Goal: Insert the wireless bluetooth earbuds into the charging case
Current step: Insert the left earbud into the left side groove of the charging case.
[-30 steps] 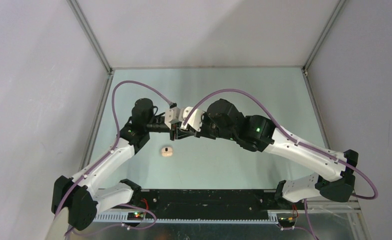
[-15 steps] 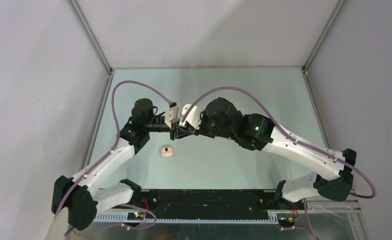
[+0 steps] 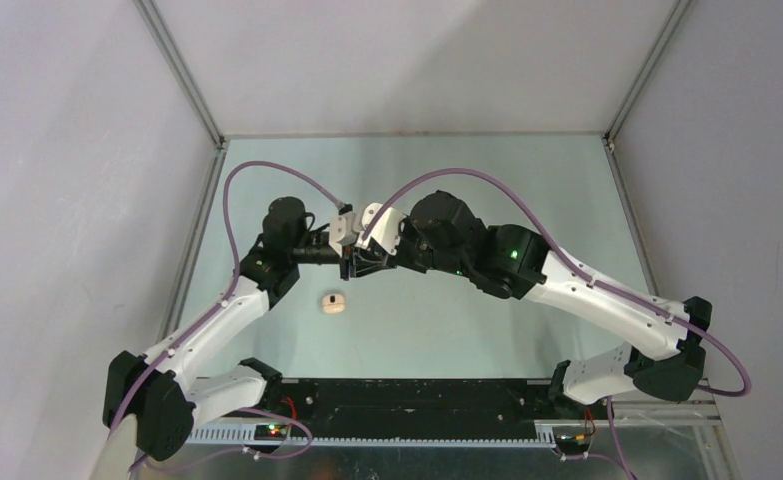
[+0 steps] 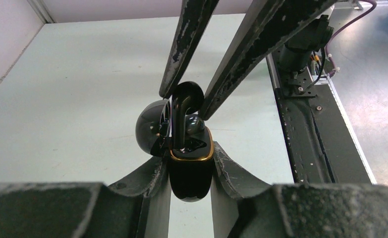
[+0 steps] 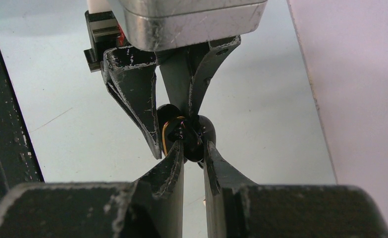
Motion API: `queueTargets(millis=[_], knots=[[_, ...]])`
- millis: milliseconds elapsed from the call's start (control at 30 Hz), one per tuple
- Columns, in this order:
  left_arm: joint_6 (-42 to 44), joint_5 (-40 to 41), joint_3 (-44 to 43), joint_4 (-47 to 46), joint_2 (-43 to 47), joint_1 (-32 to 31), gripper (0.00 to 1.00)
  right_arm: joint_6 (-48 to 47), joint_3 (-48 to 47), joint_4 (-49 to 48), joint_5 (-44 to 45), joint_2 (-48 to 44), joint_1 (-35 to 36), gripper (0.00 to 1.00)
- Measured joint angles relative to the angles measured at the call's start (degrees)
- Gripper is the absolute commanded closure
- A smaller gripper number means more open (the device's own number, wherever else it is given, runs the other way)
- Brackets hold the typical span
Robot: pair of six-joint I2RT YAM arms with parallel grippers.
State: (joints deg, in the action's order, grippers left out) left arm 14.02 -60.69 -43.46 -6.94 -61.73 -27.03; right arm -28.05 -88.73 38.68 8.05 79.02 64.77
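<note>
The left gripper [image 4: 191, 159] is clamped on the sides of a black case [image 4: 191, 181] with a gold rim. Its lid is swung open to one side, and it is held in the air over the middle of the tabletop [image 3: 527, 170]. The right gripper [image 4: 186, 99] meets it head-on, pinched shut on a black earbud [image 4: 182, 116] whose lower end sits at the mouth of the case. I cannot tell whether it is fully seated.

The main risk, as I judge it, is the earbud going in skewed. Both pieces are glossy and held by narrow fingertips, so a push off the socket's line could twist the earbud in its pinch. It could also lever the case round between the left fingers. Letting go too soon could let the earbud pop out and drop to the tabletop. The two sets of fingers are nearly interleaved (very little spare room between them), so spreading either pair carelessly may knock the other or the open lid.

A small beige pebble [image 3: 334, 302] with a dark spot lies on the tabletop nearer the arm bases, apart from the grippers. It does not match the black case and earbud.

There is open surface behind and to the right for backing away. The left wall edge and the black rail [image 3: 427, 400] in front are the nearer limits, and the purple cables [image 3: 267, 170] arch overhead.
</note>
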Motion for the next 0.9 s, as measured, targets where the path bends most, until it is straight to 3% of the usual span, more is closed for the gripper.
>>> queueTargets(millis=[900], knots=[[-1.11,-0.02,0.42,-1.07,-0.02,0.0,0.98,-0.72,1.09,-0.83,-0.72,-0.09,0.04,0.91]])
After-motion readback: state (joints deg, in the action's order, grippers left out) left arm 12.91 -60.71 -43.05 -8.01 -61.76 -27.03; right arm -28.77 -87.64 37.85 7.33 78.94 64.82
